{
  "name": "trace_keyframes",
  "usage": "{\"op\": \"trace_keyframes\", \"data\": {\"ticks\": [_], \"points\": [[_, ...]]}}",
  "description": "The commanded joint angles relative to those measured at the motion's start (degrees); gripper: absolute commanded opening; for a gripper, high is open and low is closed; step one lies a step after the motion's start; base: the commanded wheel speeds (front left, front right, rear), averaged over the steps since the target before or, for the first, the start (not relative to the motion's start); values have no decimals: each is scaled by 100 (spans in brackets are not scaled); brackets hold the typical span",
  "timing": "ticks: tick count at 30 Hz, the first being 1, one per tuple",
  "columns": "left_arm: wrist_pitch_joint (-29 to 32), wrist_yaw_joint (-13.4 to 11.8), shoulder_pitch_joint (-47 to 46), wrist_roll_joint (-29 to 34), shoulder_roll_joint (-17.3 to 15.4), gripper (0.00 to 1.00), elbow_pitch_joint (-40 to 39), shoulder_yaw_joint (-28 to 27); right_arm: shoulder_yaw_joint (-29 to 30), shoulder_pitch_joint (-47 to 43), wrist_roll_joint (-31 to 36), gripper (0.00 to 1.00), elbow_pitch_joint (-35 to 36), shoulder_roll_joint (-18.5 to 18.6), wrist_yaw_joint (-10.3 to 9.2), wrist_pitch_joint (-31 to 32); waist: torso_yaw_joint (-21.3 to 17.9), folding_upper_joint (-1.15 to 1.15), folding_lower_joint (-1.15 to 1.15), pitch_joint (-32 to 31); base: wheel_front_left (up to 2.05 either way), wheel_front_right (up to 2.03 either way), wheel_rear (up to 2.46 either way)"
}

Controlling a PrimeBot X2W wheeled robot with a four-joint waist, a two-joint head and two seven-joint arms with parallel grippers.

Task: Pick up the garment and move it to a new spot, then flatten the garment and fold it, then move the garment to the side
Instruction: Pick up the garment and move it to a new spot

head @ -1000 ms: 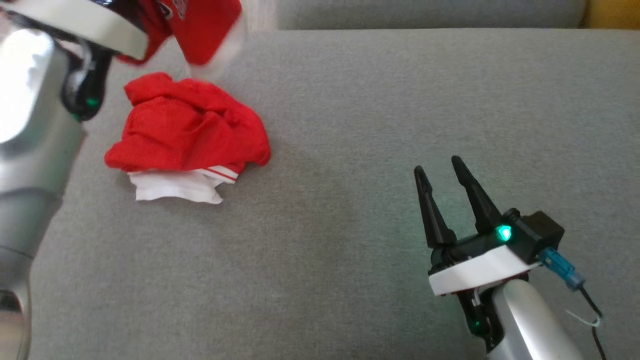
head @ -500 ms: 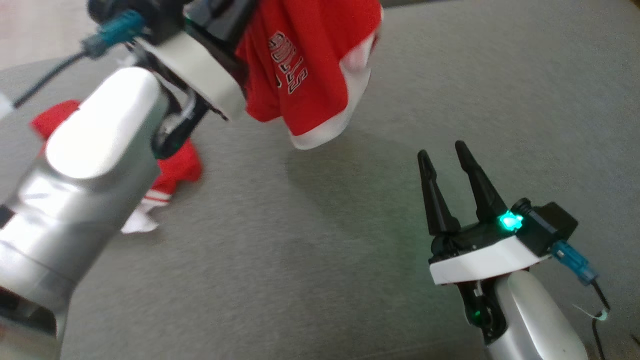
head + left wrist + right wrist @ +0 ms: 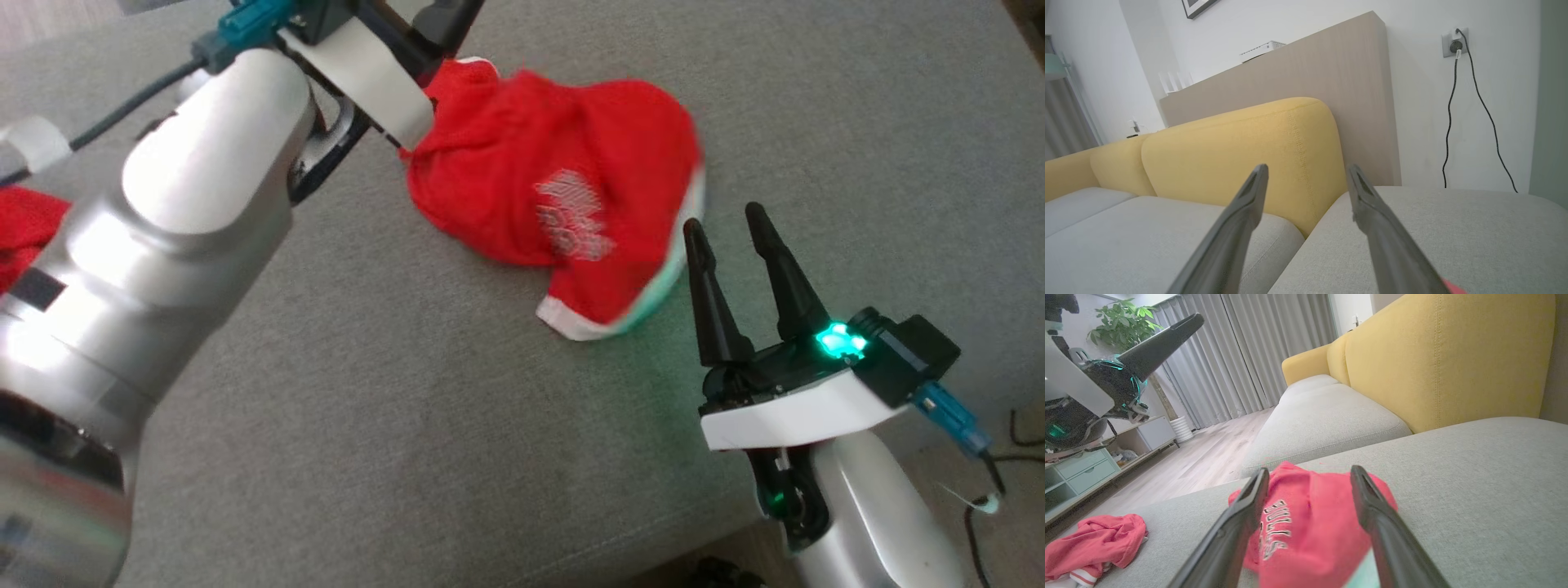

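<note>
**Head view.** The red mesh garment with white hem and pale printed lettering (image 3: 563,204) lies bunched on the grey fabric sofa seat (image 3: 392,425), between the two arms. Its upper left edge sits just beside the white housing of the left tool (image 3: 424,20), whose dark fingers run off the top of the frame. The right tool (image 3: 722,219) stands at the lower right, fingers apart and empty. Its tips are just beside the garment's lower right hem; whether they touch the cloth cannot be told. A second red garment (image 3: 23,229) shows at the left edge, well apart from the first and partly hidden by the left forearm.

**Left wrist view.** The left tool (image 3: 1307,168) has its fingers spread with nothing between them. Beyond them are the sofa seat (image 3: 1453,228), a yellow upholstered backrest (image 3: 1229,151), a pale wooden panel (image 3: 1331,69) and a wall socket (image 3: 1455,43) with black cables hanging from it. A sliver of red cloth shows at the bottom edge beside the right-hand finger.

**Right wrist view.** The right tool (image 3: 1309,470) frames the garment (image 3: 1310,531), whose lettering faces the camera. The second red garment (image 3: 1094,539), crumpled and with white striped trim, lies at the lower left. One of the left tool's fingers (image 3: 1159,343) shows at the upper left, above the seat.
</note>
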State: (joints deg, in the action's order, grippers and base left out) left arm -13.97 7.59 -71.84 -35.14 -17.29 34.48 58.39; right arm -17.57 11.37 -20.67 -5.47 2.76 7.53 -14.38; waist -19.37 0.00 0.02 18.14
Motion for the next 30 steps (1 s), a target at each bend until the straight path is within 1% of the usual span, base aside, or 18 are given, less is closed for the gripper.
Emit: {"op": "trace_keyframes", "data": {"ticks": [1, 4, 7, 12, 16, 19, 20, 24, 27, 30], "points": [[-69, -10, -231, 26, -85, 100, -23, -297, -56, 136, 31, 100, 181, 11, -4, -62, 139, 0, -2, -63, 0, 0, 0], [-95, -17, -67, -4, -95, 100, 79, -458, 0, 120, 114, 100, 131, 11, -4, -62, 390, 0, -2, -205, 0, 0, 0], [-100, -96, 232, 46, -157, 100, -42, -735, 86, 84, 219, 100, 66, 11, -4, -62, 714, 0, -2, -394, 0, 0, 0], [-101, -420, 1184, 139, -321, 100, -422, -1264, 278, -49, 401, 100, -77, 11, -4, -62, 1308, 0, -2, -758, 0, 0, 0], [-102, -790, 2257, 253, -405, 100, -926, -1681, 450, -215, 527, 100, -181, 11, -4, -62, 1753, 0, -2, -1023, 0, 0, 0], [-102, -1069, 3172, 358, -428, 100, -1351, -1980, 530, -358, 599, 100, -236, 11, -4, -62, 2007, 0, -2, -1183, 0, 0, 0], [-102, -1069, 3172, 358, -428, 100, -1351, -1980, 530, -358, 599, 100, -236, 11, -4, -62, 2007, 0, -2, -1183, 0, 0, 0], [-102, -1406, 4309, 639, -378, 100, -1937, -2354, 615, -534, 664, 100, -300, 11, -4, -62, 2249, 0, -2, -1332, 0, 0, 0], [-102, -1609, 5080, 847, -221, 100, -2370, -2676, 638, -636, 689, 100, -338, 11, -4, -62, 2333, 0, -2, -1387, 0, 0, 0], [-102, -1716, 5719, 1096, -22, 100, -2723, -2963, 643, -705, 712, 100, -364, 11, -4, -62, 2353, 0, -2, -1403, 0, 0, 0]]}}
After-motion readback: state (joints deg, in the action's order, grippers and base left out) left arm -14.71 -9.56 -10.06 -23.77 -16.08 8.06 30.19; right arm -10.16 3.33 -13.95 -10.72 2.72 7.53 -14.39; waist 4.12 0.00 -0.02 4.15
